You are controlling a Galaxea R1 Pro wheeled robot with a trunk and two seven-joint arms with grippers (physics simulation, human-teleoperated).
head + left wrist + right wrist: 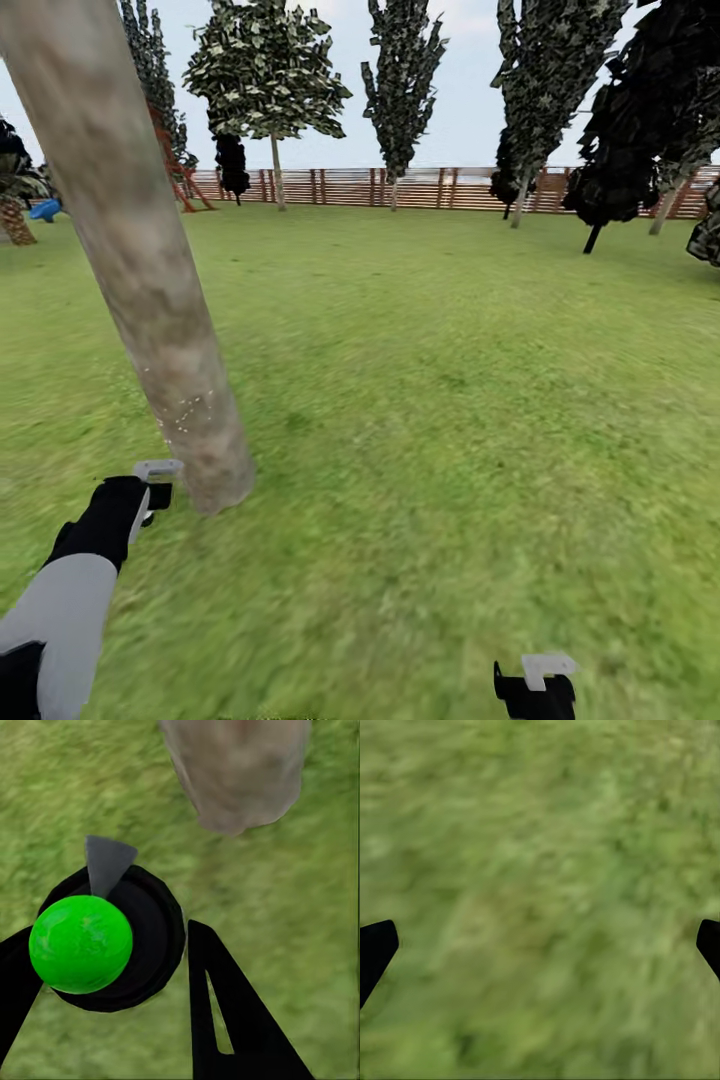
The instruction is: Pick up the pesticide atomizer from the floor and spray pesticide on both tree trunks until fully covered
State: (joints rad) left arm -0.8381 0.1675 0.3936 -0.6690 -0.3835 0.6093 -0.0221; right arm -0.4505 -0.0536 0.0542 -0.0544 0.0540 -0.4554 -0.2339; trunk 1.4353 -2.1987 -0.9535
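My left gripper (157,487) is low beside the base of a thick, pale mottled tree trunk (140,270). In the left wrist view it (105,954) is shut on the pesticide atomizer (81,943), a black body with a bright green round top and a grey nozzle pointing toward the trunk's foot (236,772). A few white specks dot the bark (185,415) just above the gripper. My right gripper (535,685) hangs at the near right over bare grass. Its fingertips (375,949) stand far apart, open, with nothing between them.
The lawn (450,400) stretches to a brown slat fence (430,187) at the back. Another tree with a spreading crown (268,70) stands far off near the fence. Narrow dark trees (400,80) line the back and right, and a palm (15,215) is at the far left.
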